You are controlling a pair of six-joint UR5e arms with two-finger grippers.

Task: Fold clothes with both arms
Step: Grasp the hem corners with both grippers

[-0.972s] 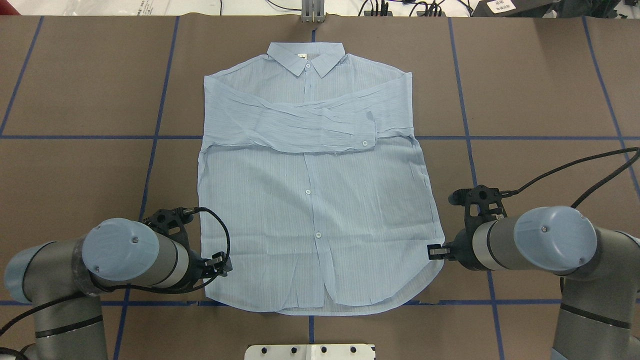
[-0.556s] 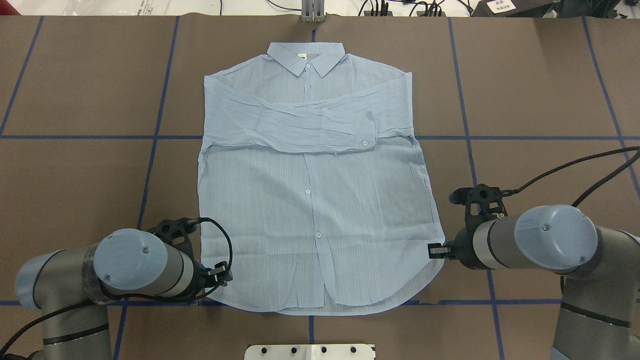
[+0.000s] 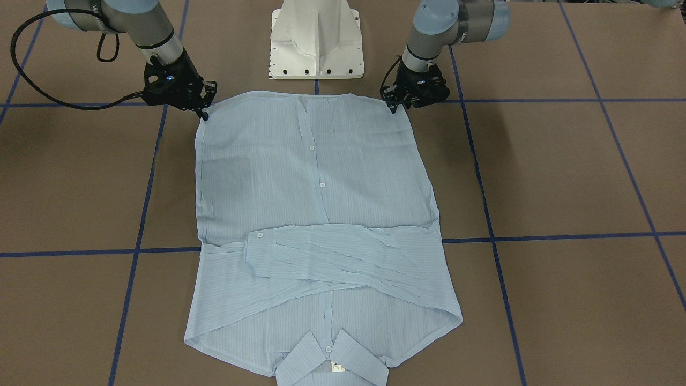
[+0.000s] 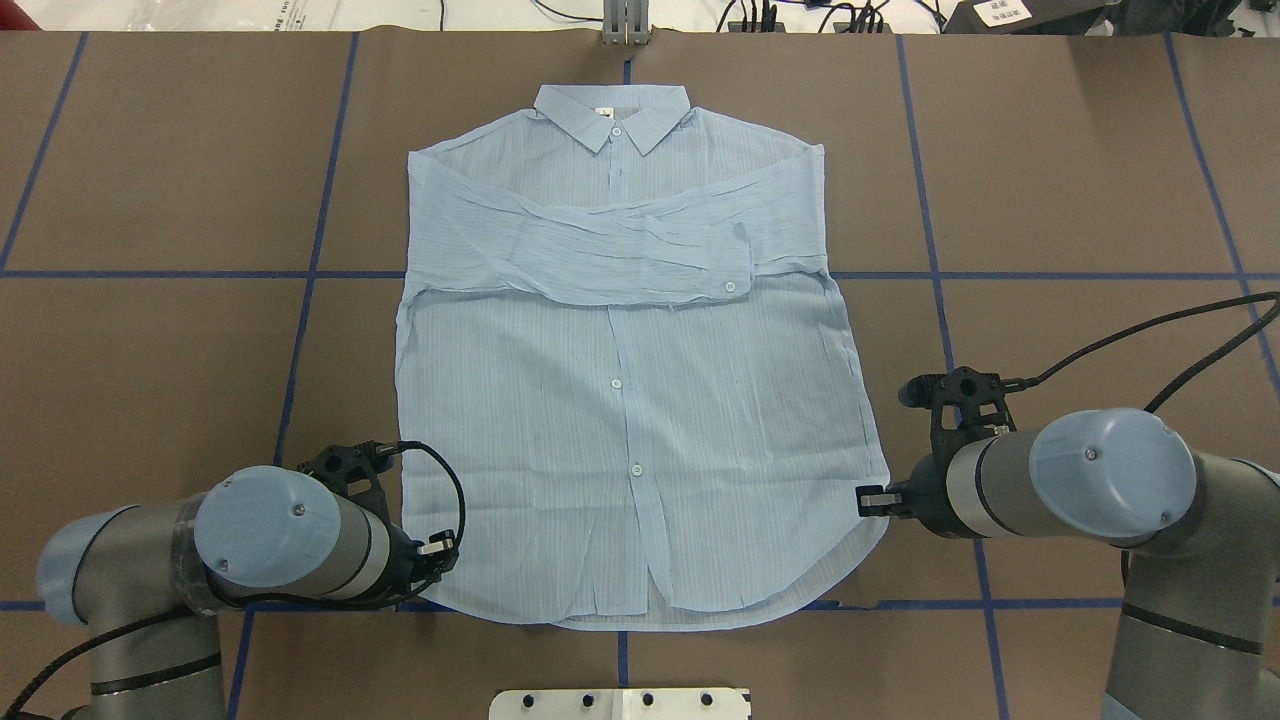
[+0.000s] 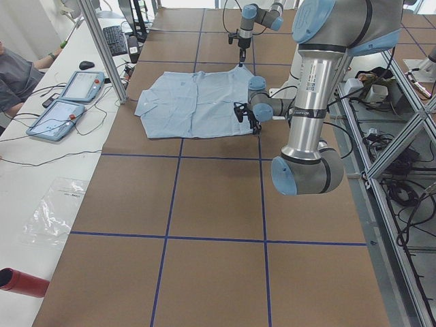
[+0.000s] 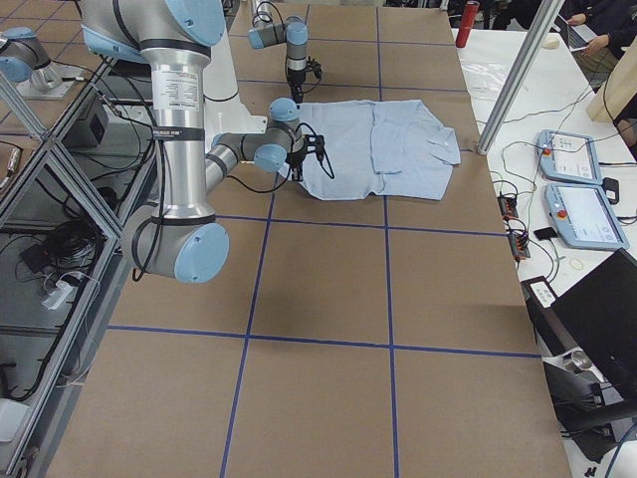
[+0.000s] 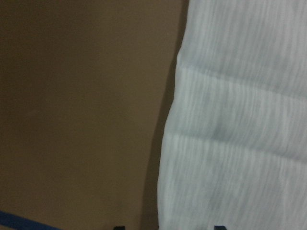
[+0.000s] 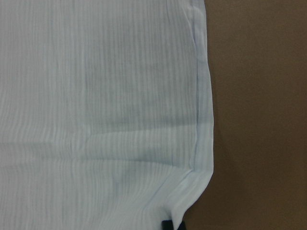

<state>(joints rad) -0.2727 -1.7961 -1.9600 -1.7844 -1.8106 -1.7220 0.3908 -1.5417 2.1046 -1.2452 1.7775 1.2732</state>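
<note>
Shirt [image 4: 620, 400] neck label [image 4: 603, 111] is white, print unreadable; left gripper [image 4: 440, 548] low at one hem corner, fingers spread across the fabric edge; right gripper [image 4: 868, 500] low, pinching the opposite corner.

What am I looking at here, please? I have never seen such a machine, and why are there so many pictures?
It is a robot with two jointed arms at a brown table. One camera looks down from behind it, one faces it, two stand at the table's ends, and the two close-ups come from its wrists. A pale blue shirt lies flat, with its sleeves folded across the chest. The left gripper and the right gripper sit at the hem's two corners. The left one looks open; for the right one I cannot tell.
</note>
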